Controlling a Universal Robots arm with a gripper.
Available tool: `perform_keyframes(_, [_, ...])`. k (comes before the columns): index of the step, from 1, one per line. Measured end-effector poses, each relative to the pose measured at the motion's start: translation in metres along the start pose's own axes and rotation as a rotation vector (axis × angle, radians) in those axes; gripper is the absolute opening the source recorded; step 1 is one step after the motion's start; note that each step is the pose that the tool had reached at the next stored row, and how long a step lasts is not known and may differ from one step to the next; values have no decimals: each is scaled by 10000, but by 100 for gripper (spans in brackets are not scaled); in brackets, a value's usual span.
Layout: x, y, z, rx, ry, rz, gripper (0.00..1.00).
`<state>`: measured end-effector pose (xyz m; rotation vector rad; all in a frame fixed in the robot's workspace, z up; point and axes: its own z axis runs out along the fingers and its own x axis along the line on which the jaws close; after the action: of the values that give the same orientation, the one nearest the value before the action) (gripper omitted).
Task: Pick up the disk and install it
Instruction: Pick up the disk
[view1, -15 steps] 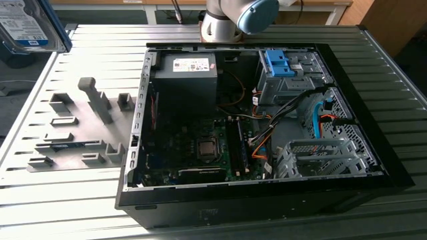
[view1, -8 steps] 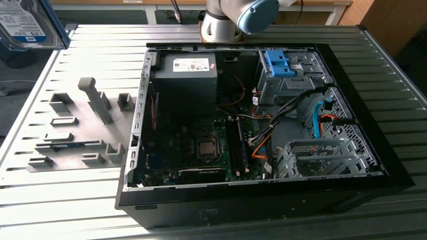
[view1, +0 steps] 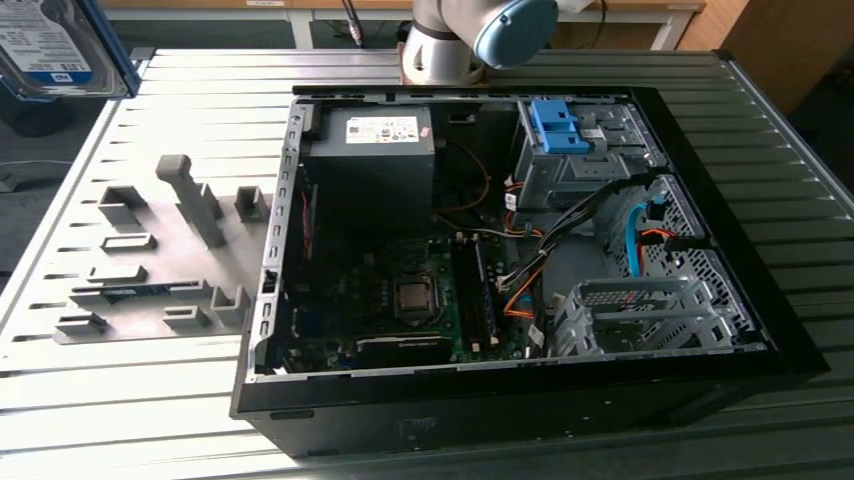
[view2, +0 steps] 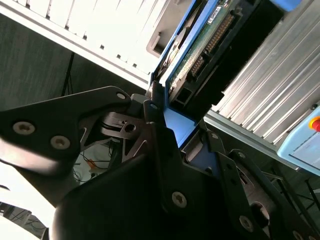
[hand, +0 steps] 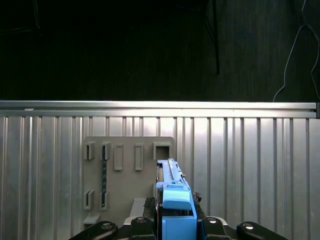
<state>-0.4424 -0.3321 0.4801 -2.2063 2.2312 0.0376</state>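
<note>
The disk (view1: 54, 45), a silver drive with a white-and-blue label and a blue frame, hangs in the air at the exterior view's top left, well above the table. My gripper (view2: 182, 125) is shut on it, its dark fingers (view2: 152, 107) clamping the blue frame; the disk (view2: 200, 45) shows its green circuit board side in the second wrist view. In the first wrist view the disk (hand: 172, 190) stands edge-on in my gripper (hand: 176, 222), over the grey fixture plate (hand: 127, 170).
An open computer case (view1: 747, 300) lies on the ribbed metal table (view1: 801, 170), with a motherboard, cables, a dark grey power supply box (view1: 374, 160) and a bare blue bracket (view1: 554, 125) in a drive bay. The grey fixture plate (view1: 160, 250) with upright holders lies left of the case.
</note>
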Motion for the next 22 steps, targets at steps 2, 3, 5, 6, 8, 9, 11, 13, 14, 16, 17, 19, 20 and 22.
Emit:
perform_keyframes(2, [1, -10, 1, 2, -1, -1, 37])
perform_keyframes(3, [0, -17, 0, 1, -1, -1, 37])
perform_keyframes(5, [0, -29, 1, 2, -1, 0, 37])
perform_keyframes(6, [0, -35, 1, 2, -1, -1, 37])
perform_keyframes(8, [0, -46, 0, 2, -1, -1, 37])
perform_keyframes(9, [0, -52, 0, 2, -1, -1, 37])
perform_keyframes(11, [0, -62, 1, 3, -1, -1, 37])
perform_keyframes(13, [0, -73, 0, 2, -1, -1, 37])
perform_keyframes(14, [0, -78, 0, 2, -1, -1, 37])
perform_keyframes(16, [0, -90, 0, 2, -1, -1, 37])
perform_keyframes(17, [-1, -96, 0, 2, -1, -1, 37])
perform_keyframes(19, [-1, -107, 0, 2, -1, -1, 37])
perform_keyframes(20, [-1, -112, -1, 2, -1, 0, 37])
perform_keyframes(22, [-1, -121, 0, 2, -2, -1, 37])
